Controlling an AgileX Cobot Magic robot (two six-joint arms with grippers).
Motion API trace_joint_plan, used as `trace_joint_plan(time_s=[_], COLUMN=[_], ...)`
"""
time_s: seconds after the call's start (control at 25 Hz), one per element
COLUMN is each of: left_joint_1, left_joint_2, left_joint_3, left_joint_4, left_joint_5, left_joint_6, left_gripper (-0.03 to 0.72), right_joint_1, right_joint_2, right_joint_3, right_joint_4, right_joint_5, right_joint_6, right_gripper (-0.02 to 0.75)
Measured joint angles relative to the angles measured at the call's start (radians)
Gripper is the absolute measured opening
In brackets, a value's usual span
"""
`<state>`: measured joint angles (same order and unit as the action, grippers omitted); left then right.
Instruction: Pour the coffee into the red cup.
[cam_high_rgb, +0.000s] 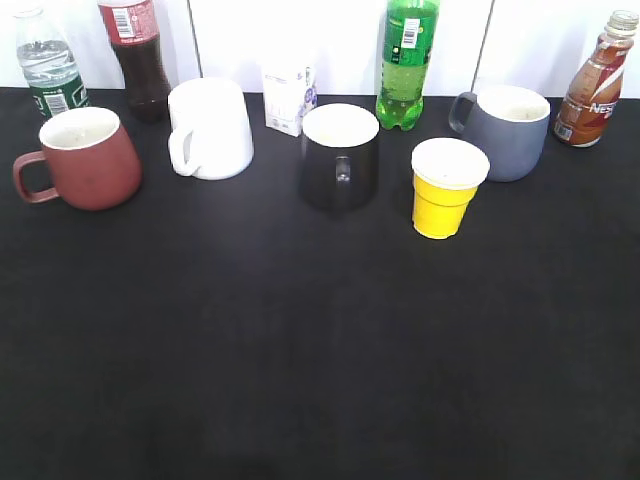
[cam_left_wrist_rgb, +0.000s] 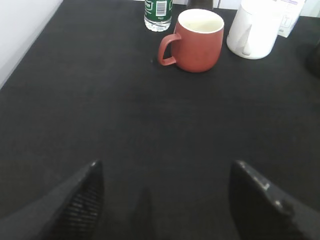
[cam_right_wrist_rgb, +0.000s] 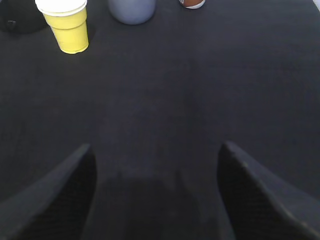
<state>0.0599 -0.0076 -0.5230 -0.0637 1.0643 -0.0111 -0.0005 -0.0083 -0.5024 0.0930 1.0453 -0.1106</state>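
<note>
The red cup (cam_high_rgb: 88, 157) stands at the far left of the black table, handle to the left; it also shows in the left wrist view (cam_left_wrist_rgb: 197, 40). The brown coffee bottle (cam_high_rgb: 595, 85) stands at the far right back; only its base shows in the right wrist view (cam_right_wrist_rgb: 192, 3). My left gripper (cam_left_wrist_rgb: 165, 172) is open and empty over bare table, well short of the red cup. My right gripper (cam_right_wrist_rgb: 156, 157) is open and empty over bare table, well short of the coffee bottle. Neither gripper shows in the exterior view.
Along the back stand a water bottle (cam_high_rgb: 48, 65), a cola bottle (cam_high_rgb: 137, 55), a white mug (cam_high_rgb: 212, 128), a small white carton (cam_high_rgb: 288, 98), a black mug (cam_high_rgb: 339, 156), a green soda bottle (cam_high_rgb: 406, 62), a yellow paper cup (cam_high_rgb: 445, 187) and a grey mug (cam_high_rgb: 505, 130).
</note>
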Motion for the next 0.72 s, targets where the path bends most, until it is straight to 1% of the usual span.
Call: trace_joint_plan(time_s=[0.44,0.64,0.72], left_joint_1=[0.000,0.000,0.000], left_joint_2=[0.000,0.000,0.000], left_joint_3=[0.000,0.000,-0.001], left_joint_4=[0.001,-0.012,-0.035], left_joint_5=[0.000,-0.001,-0.011], left_joint_6=[0.000,0.000,0.000], left_gripper=[0.584,0.506,0.501], right_joint_1=[0.000,0.000,0.000], right_joint_2=[0.000,0.000,0.000], right_joint_3=[0.000,0.000,0.000], right_joint_4=[0.000,0.000,0.000], right_joint_5=[0.000,0.000,0.000], right_joint_6=[0.000,0.000,0.000], right_gripper=[0.588,0.588,0.588])
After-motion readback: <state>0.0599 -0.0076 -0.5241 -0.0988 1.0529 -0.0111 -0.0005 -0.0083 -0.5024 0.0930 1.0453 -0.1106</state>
